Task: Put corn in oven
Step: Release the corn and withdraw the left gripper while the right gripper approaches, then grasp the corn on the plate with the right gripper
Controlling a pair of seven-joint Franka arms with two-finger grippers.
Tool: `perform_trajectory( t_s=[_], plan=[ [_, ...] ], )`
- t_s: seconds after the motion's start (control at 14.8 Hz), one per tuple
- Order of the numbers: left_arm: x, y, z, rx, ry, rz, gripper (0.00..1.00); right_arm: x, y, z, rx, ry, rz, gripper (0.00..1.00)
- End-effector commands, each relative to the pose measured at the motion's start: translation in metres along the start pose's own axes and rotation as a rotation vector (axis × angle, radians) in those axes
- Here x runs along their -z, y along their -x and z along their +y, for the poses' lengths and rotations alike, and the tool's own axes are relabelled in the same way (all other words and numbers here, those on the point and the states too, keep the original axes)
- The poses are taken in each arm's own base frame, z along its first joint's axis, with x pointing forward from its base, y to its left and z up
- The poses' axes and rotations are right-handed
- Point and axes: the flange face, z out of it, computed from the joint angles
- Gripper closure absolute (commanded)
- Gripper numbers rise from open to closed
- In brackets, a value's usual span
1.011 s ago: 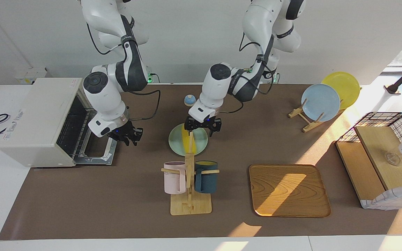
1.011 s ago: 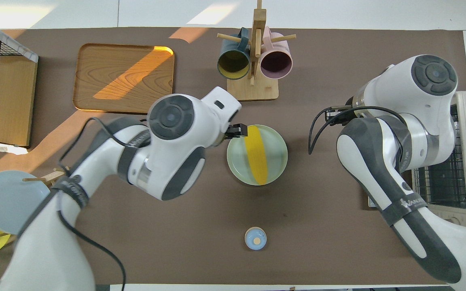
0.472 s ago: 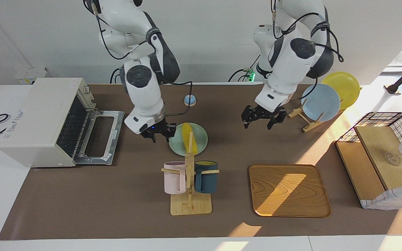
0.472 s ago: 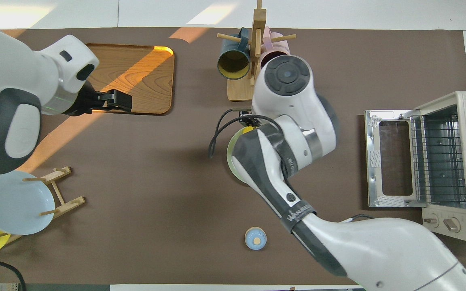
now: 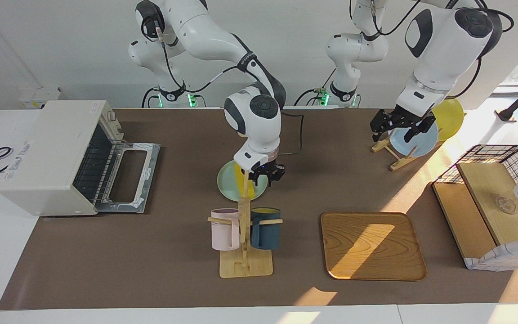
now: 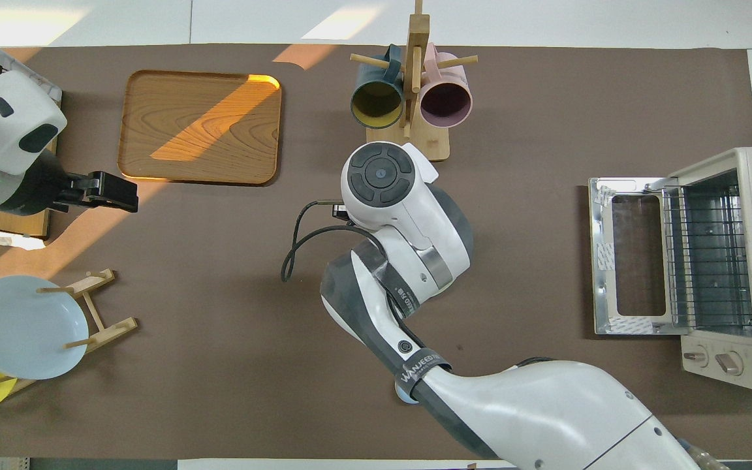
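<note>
The yellow corn (image 5: 246, 188) lies on a pale green plate (image 5: 227, 184) in the middle of the table, partly hidden by the mug rack's post. My right gripper (image 5: 266, 176) hangs low over that plate, just beside the corn toward the left arm's end, open and holding nothing. In the overhead view the right arm covers both plate and corn. The off-white oven (image 5: 47, 148) (image 6: 735, 261) stands at the right arm's end with its door (image 5: 126, 175) (image 6: 630, 258) dropped open. My left gripper (image 5: 400, 127) (image 6: 121, 194) is raised over the plate rack, open and empty.
A mug rack (image 5: 244, 234) with a pink and a dark blue mug stands just farther from the robots than the plate. A wooden tray (image 5: 372, 245), a rack holding a blue plate (image 5: 421, 139) and a yellow one, and a wire basket (image 5: 493, 202) fill the left arm's end.
The right gripper swung from the oven door, now down, across to the plate with the corn. The left gripper left the plate and rose over the plate rack.
</note>
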Motion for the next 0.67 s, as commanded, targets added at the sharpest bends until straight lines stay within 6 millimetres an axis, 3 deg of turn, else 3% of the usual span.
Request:
perform_trajectory(
  t_s=[0.0, 0.27, 0.34, 0.47, 0.61],
  plan=[
    [-0.008, 0.013, -0.001, -0.013, -0.023, -0.016, 0.00, -0.013, 0.021, 0.008, -0.014, -0.008, 0.004, 0.57],
    [-0.007, 0.010, 0.005, -0.035, -0.022, -0.003, 0.00, -0.043, 0.061, 0.010, 0.022, -0.006, -0.002, 0.60],
    [-0.004, 0.008, 0.005, -0.035, -0.022, -0.004, 0.00, -0.044, 0.061, 0.011, 0.020, -0.005, -0.003, 0.69],
    [0.004, 0.002, 0.007, -0.038, -0.023, -0.020, 0.00, -0.042, 0.061, 0.012, 0.024, 0.001, -0.006, 0.97],
    [0.014, 0.000, 0.008, -0.038, -0.023, -0.034, 0.00, -0.041, 0.059, 0.014, 0.032, 0.010, -0.006, 1.00]
  ],
)
